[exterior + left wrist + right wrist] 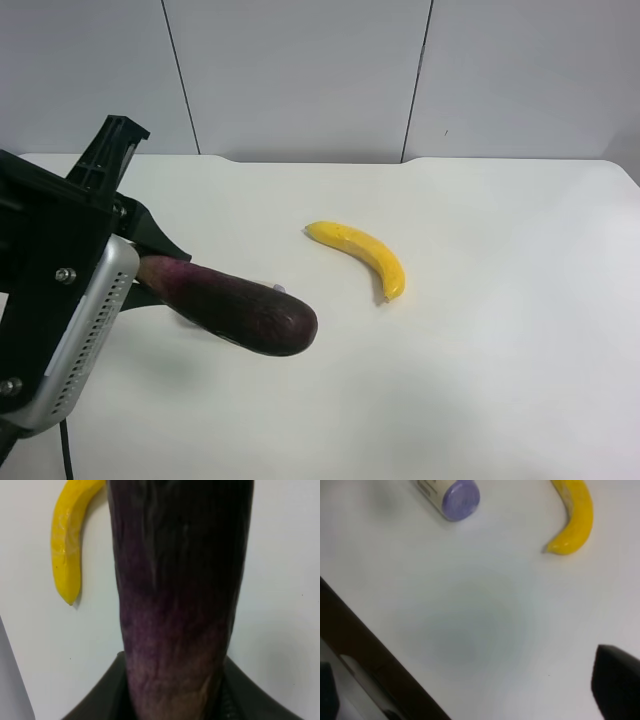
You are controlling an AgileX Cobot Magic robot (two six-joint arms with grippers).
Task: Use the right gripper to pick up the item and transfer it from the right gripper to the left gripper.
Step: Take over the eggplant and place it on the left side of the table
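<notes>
A dark purple eggplant [235, 305] is held at its stem end by my left gripper [140, 268], the arm at the exterior high view's left, and juts out level above the white table. In the left wrist view the eggplant [180, 580] fills the middle, and the gripper [175, 702] is shut on its paler end. My right gripper [495, 695] is open and empty over bare table, with a dark finger [620, 680] at each side edge of the frame. It is out of the exterior high view.
A yellow banana [365, 255] lies on the table [500, 330] near its middle; it also shows in the right wrist view [575, 517] and the left wrist view [67, 545]. A small bottle with a purple cap [454, 496] lies near the banana.
</notes>
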